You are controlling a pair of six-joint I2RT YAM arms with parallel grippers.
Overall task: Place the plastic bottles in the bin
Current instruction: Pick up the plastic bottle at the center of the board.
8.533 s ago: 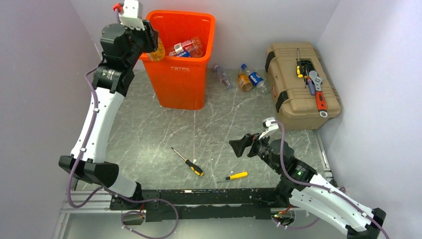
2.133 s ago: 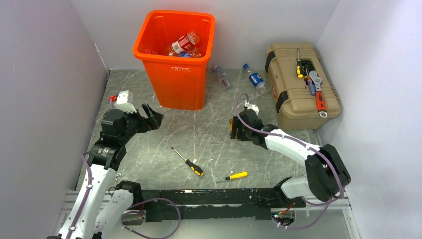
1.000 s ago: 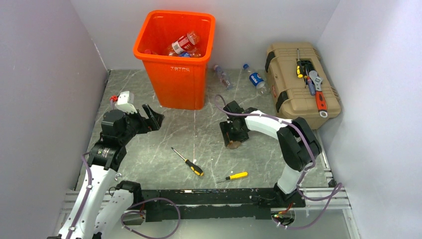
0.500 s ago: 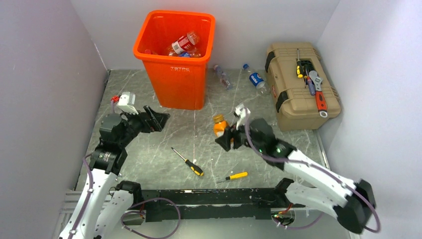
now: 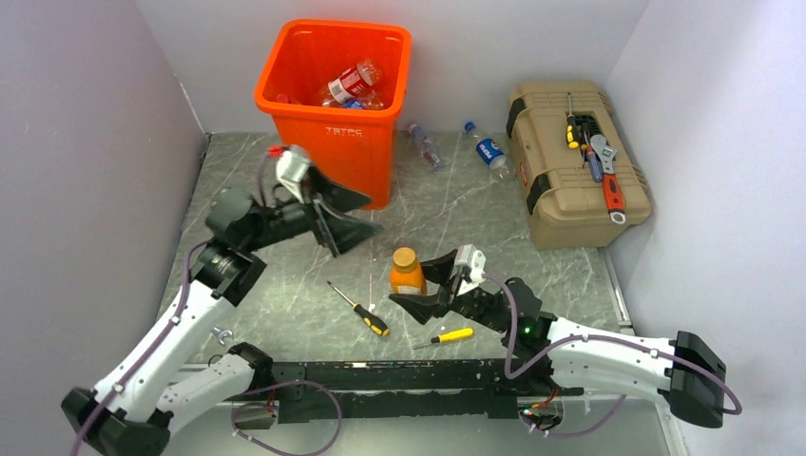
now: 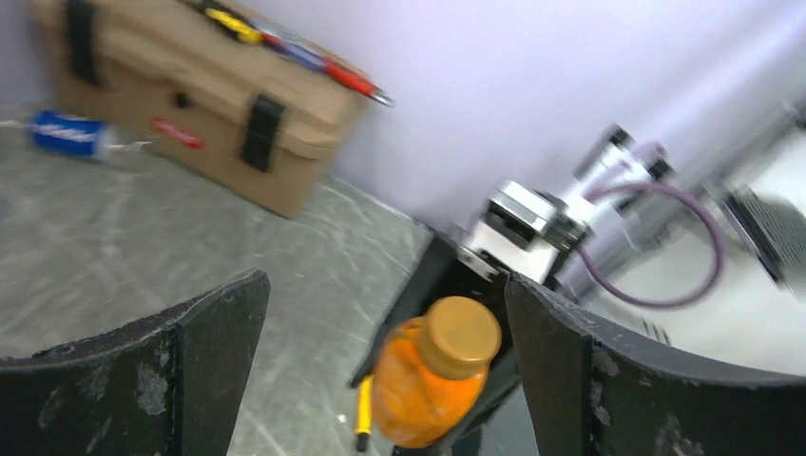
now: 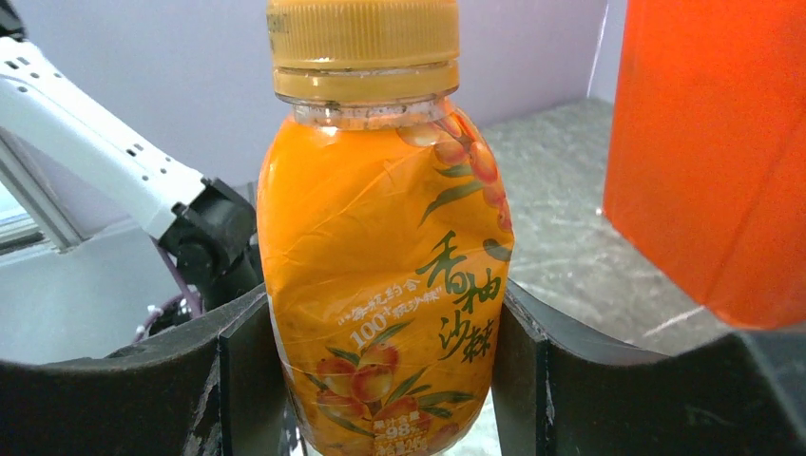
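**R claw clamps orange bottle; L claw spread wide, empty**

We see the right claw (image 5: 410,283) closed partway on an orange bottle (image 5: 407,272). In its wrist cam both fingers (image 7: 238,380) press vs. the bottle's sides. Bottle is upright, orange cap on top, label w/ green script facing the cam. It's at front-middle of the table (image 5: 447,204), well apart from the bin (image 5: 342,152). We can't tell if its base touches the table or hangs just above.

Left claw (image 5: 373,215) has its jaws spread wide w/ nothing betw. them. It hovers just in front of the bin's near wall, aimed toward the held bottle. In its wrist cam that bottle shows betw. its fingers (image 6: 190,370) but apart from both.

Bin stands at the back by the wall, w/ bottles (image 5: 354,84) inside. Two more lie on the table betw. bin & toolbox (image 5: 570,180): a clear bottle (image 5: 423,144) and a blue-label bottle (image 5: 488,147). A yellow-handled screwdriver (image 5: 358,307) lies just left of the right claw. A second screwdriver (image 5: 449,334) lies just in front of it.
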